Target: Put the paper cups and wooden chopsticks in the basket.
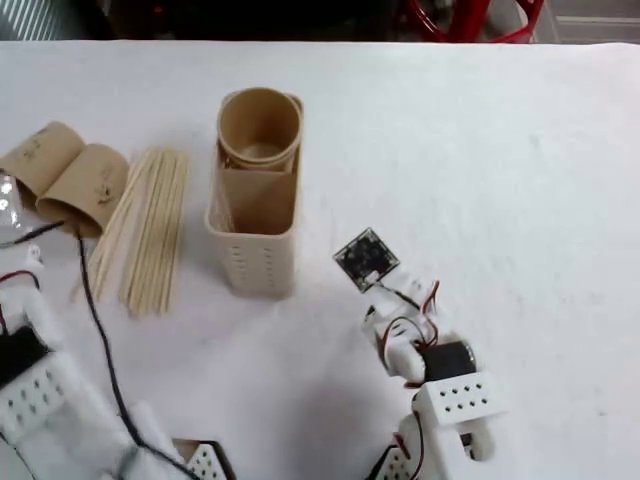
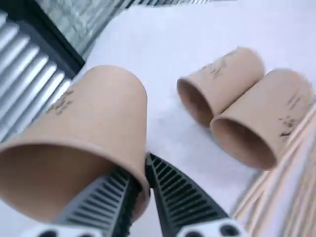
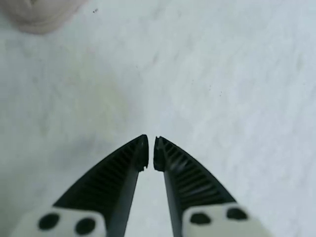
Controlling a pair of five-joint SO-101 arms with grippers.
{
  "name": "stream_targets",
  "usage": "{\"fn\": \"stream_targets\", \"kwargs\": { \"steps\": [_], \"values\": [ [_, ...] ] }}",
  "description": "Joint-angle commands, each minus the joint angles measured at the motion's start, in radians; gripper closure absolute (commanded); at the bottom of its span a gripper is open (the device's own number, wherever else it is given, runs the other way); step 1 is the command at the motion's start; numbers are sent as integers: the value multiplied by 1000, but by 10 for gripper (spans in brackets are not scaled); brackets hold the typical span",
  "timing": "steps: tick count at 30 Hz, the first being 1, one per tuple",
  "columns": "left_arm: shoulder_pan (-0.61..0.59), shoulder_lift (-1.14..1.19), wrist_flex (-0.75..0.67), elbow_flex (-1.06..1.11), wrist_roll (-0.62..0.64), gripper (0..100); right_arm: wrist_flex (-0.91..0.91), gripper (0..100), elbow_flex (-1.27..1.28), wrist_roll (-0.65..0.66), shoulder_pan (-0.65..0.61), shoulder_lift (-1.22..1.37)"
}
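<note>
My left gripper (image 2: pixel 147 163) is shut on the rim of a brown paper cup (image 2: pixel 74 138), one finger inside the wall and one outside. Two more paper cups (image 2: pixel 222 84) (image 2: pixel 261 123) lie on their sides beyond it, seen in the high view at the table's left (image 1: pixel 40 160) (image 1: pixel 85 190). Wooden chopsticks (image 1: pixel 150 225) lie in a loose bundle between those cups and the beige perforated basket (image 1: pixel 255 250). One paper cup (image 1: pixel 260 125) sits in the basket's far end. My right gripper (image 3: pixel 151 148) is shut over bare white table, right of the basket.
The right arm (image 1: pixel 430 365) stands at the front right, its camera board (image 1: pixel 365 258) close to the basket. A black cable (image 1: pixel 95 310) runs across the front left. A beige edge (image 3: pixel 39 12) shows in a corner of the right wrist view.
</note>
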Motion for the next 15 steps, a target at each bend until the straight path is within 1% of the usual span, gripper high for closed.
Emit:
{"fn": "stream_targets", "kwargs": {
  "steps": [1,4,7,10,13,15],
  "values": [
    [211,-159,430,-364,17,977,-18,964,-9,0,33,-13],
    [360,-71,585,-582,114,977,-18,964,-14,-14,74,-15],
    [524,108,655,-732,138,977,-30,964,-32,-106,122,-15],
    [673,268,658,-845,187,977,-31,964,-46,-161,182,-15],
    [774,378,641,-962,236,977,-50,964,-51,-187,216,-15],
    [820,447,621,-1014,256,977,-81,964,-49,-198,245,-15]
  ]
}}
